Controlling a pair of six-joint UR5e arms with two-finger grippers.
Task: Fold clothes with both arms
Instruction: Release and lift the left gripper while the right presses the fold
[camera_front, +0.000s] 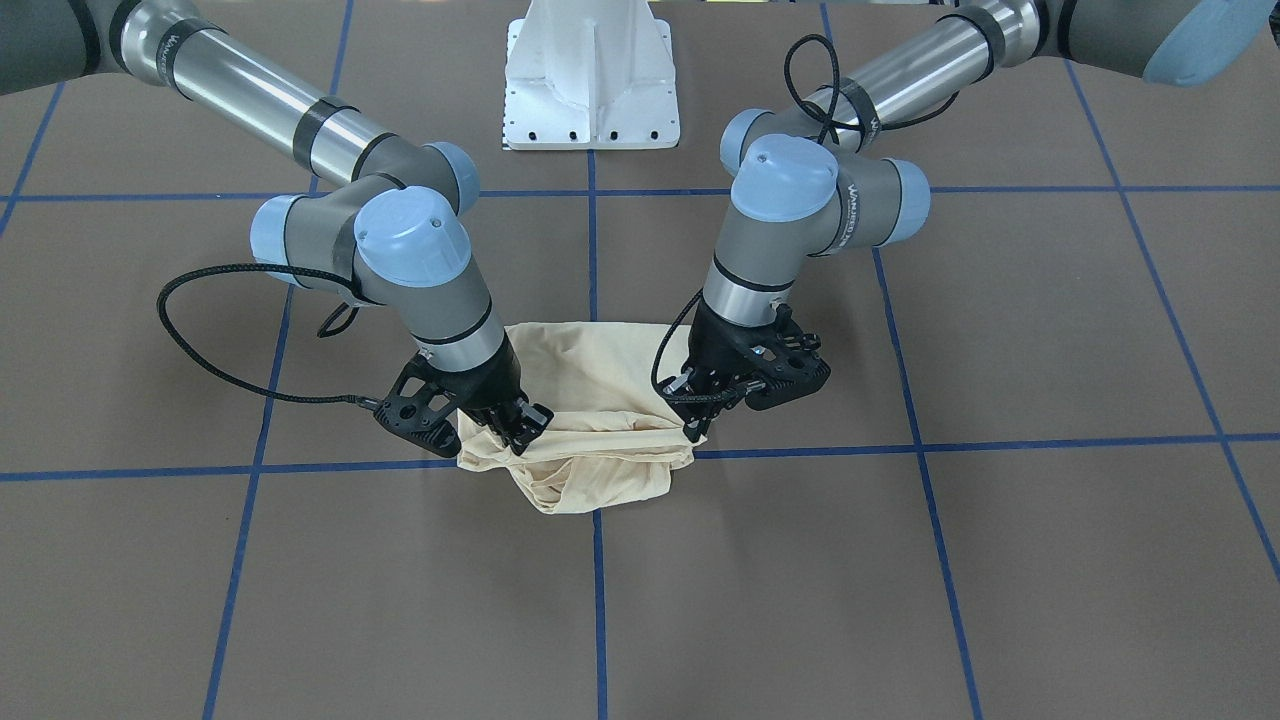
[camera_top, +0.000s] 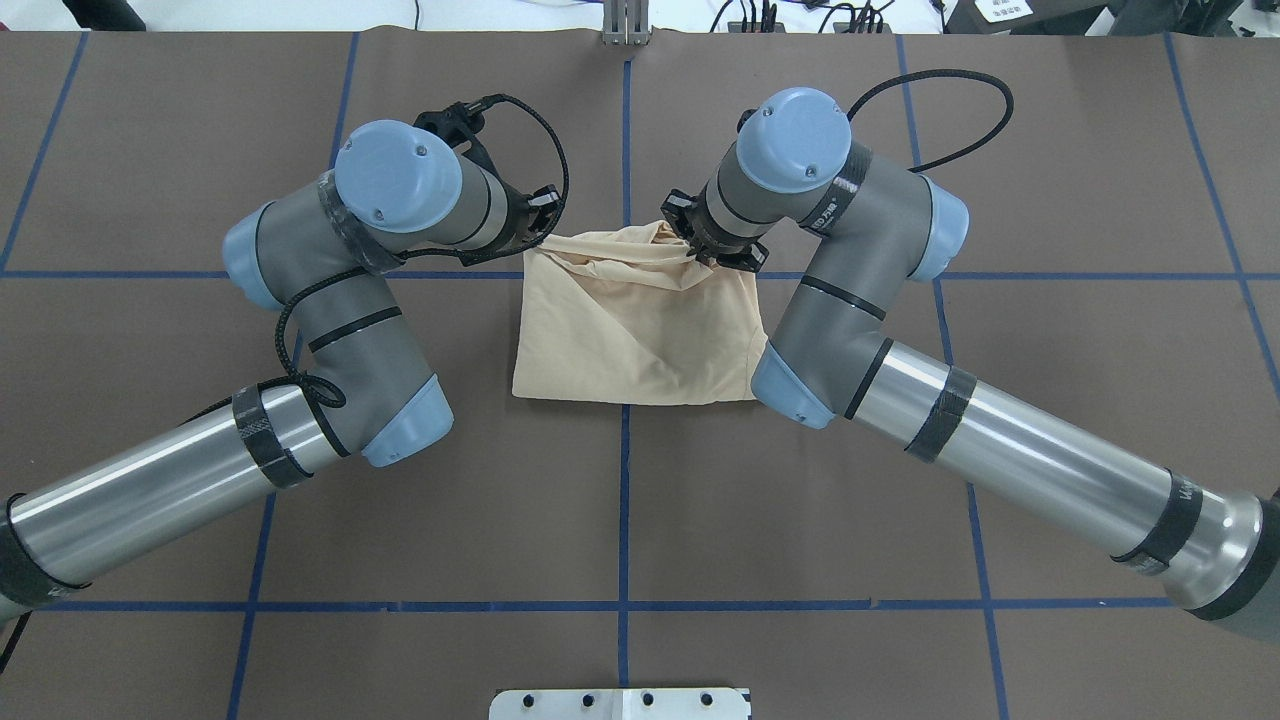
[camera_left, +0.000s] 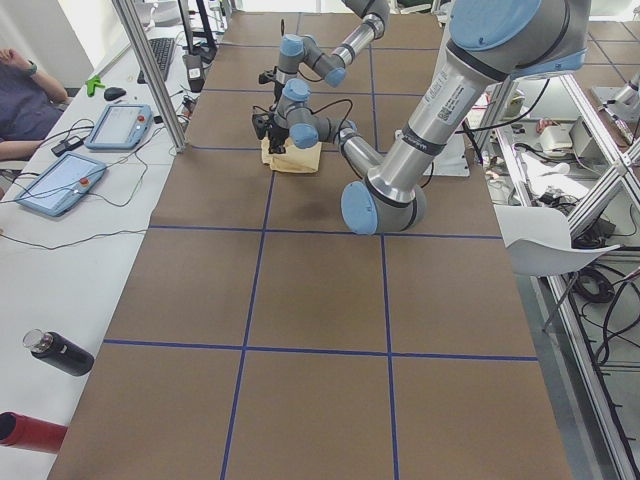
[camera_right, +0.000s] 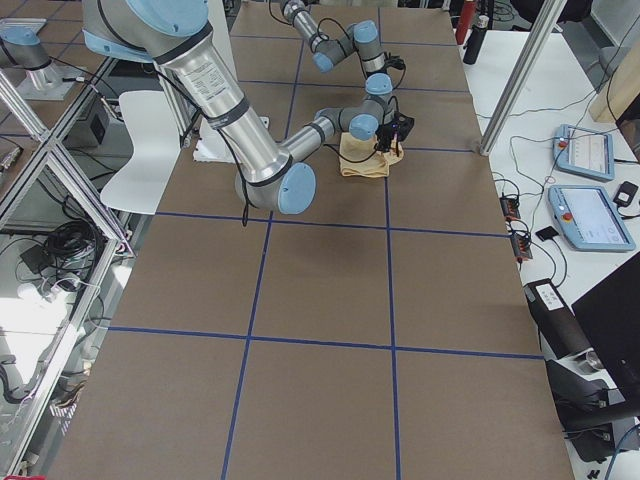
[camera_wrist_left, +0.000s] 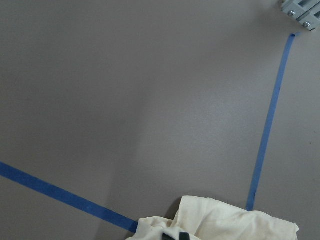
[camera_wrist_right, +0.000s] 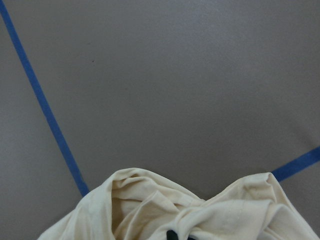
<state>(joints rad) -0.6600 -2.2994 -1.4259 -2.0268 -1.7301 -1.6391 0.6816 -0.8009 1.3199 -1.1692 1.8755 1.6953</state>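
Lying folded into a compact rectangle, the pale cream-yellow thin-fabric T-shirt (camera_top: 640, 340) sits midway between the ends of the brown table (camera_top: 1103, 319), which is crossed by blue tape lines (camera_top: 625, 500). It is nearer the operators' edge than the edge by the white pedestal base (camera_front: 592, 80). Its far edge is bunched and held up: the black two-finger left gripper (camera_front: 695, 425) and right gripper (camera_front: 520, 437) each pinch a corner. Another fold seems in hand. Next, both corners should be released where they are, and the grippers should move away.
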